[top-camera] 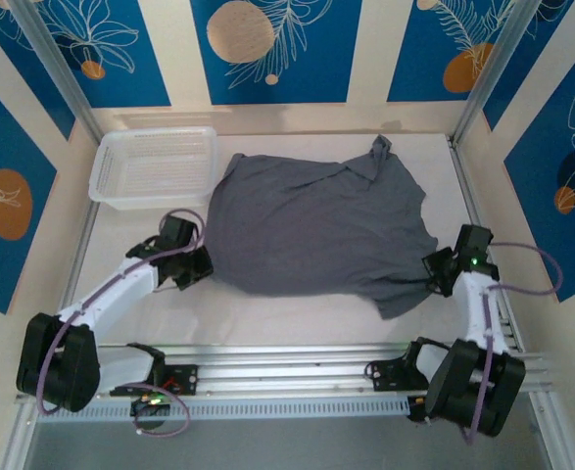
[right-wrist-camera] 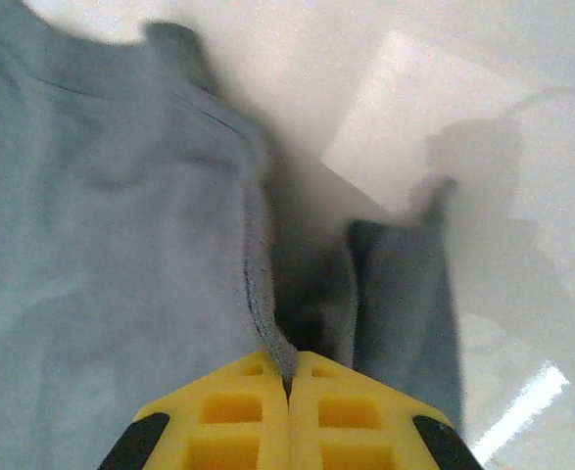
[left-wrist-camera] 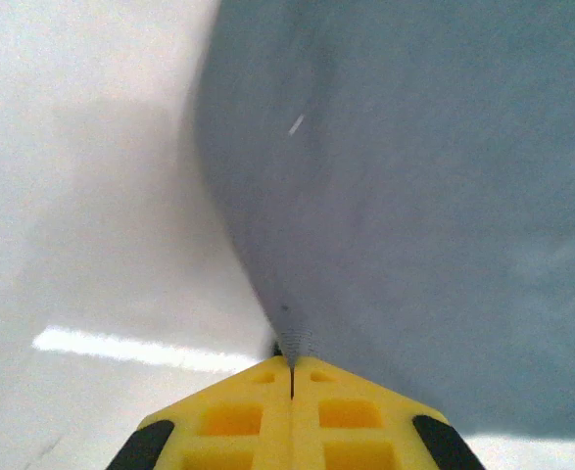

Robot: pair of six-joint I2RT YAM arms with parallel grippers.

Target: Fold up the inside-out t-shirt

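Note:
The slate-grey inside-out t-shirt [top-camera: 316,230] lies spread over the middle of the white table, a sleeve poking up at the back right. My left gripper [top-camera: 207,262] sits at the shirt's near left edge, its yellow jaws shut on a pinch of the cloth [left-wrist-camera: 297,338]. Over at the near right side, my right gripper [top-camera: 432,277] is shut on a fold of the shirt's edge [right-wrist-camera: 267,323]. In the right wrist view more grey cloth [right-wrist-camera: 101,245] spreads out to the left, and a narrower flap [right-wrist-camera: 405,294] hangs to the right.
A white mesh-sided plastic basket [top-camera: 155,166] stands at the back left, just beside the shirt. Metal frame posts [top-camera: 62,69] rise at both back corners. A rail [top-camera: 287,357] runs along the table's near edge between the arm bases.

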